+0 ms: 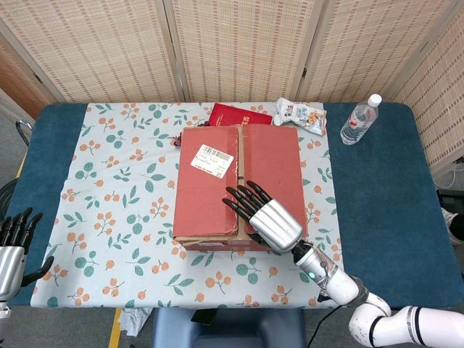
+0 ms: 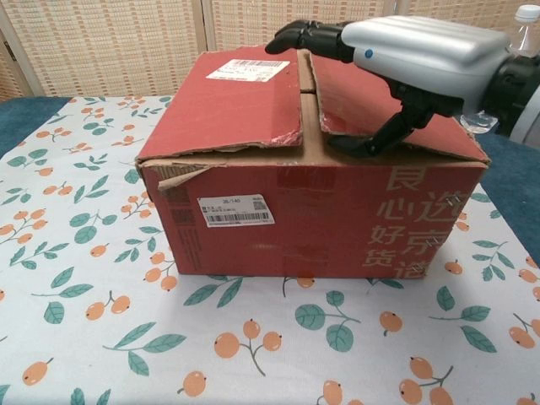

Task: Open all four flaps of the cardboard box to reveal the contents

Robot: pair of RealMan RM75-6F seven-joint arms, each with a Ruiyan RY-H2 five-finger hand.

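Observation:
The red cardboard box (image 1: 217,181) stands mid-table with its two top flaps down, a seam running front to back and a white label on the left flap (image 2: 232,105). My right hand (image 1: 262,215) hovers over the right flap (image 2: 354,93) near the box's front edge, fingers spread and reaching to the seam, holding nothing. In the chest view the right hand (image 2: 396,59) sits just above the flap, its thumb angled down near the flap's front edge. My left hand (image 1: 14,246) hangs open off the table's near left corner.
A red book (image 1: 239,114) lies behind the box. A snack bag (image 1: 301,114) and a water bottle (image 1: 359,120) stand at the back right. The leaf-patterned cloth (image 1: 123,181) covers the blue table (image 1: 377,210). Wicker screens close off the back.

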